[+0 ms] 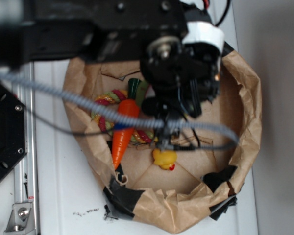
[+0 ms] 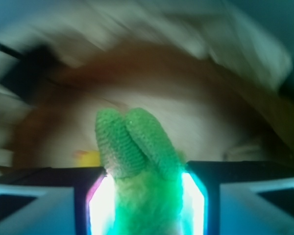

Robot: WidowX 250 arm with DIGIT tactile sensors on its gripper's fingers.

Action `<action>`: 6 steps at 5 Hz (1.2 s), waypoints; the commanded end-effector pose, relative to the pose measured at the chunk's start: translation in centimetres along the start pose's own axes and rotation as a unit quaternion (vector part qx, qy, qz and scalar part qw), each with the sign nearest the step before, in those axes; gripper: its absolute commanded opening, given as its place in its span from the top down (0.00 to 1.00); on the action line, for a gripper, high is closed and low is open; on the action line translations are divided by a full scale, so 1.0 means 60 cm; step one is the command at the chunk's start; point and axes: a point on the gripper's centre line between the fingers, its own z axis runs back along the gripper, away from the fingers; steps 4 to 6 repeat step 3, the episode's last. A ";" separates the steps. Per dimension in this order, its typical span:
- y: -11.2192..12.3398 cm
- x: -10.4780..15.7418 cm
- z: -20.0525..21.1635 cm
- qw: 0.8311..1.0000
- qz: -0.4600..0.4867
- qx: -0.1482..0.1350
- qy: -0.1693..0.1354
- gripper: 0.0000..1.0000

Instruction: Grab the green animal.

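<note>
In the wrist view the green animal [image 2: 137, 147], a lime-green plush toy with two knitted stubby limbs sticking up, sits pinched between my two black fingers. My gripper [image 2: 144, 188] is shut on its fluffy body, and the pads glow bright on both sides. The background is motion-blurred. From the exterior camera, the black arm and gripper [image 1: 169, 128] hang over the middle of the brown paper bin [image 1: 247, 122]. They hide the green animal in that view.
Inside the paper bin lie an orange carrot [image 1: 123, 129] with a dark green top, on a coloured rope ring [image 1: 104, 120], and a yellow rubber duck [image 1: 164, 159] near the front. A coiled cable [image 1: 63, 93] crosses the bin. Black tape patches its front rim.
</note>
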 end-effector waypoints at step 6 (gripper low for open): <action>-0.008 -0.032 0.126 0.974 0.212 0.020 0.078 1.00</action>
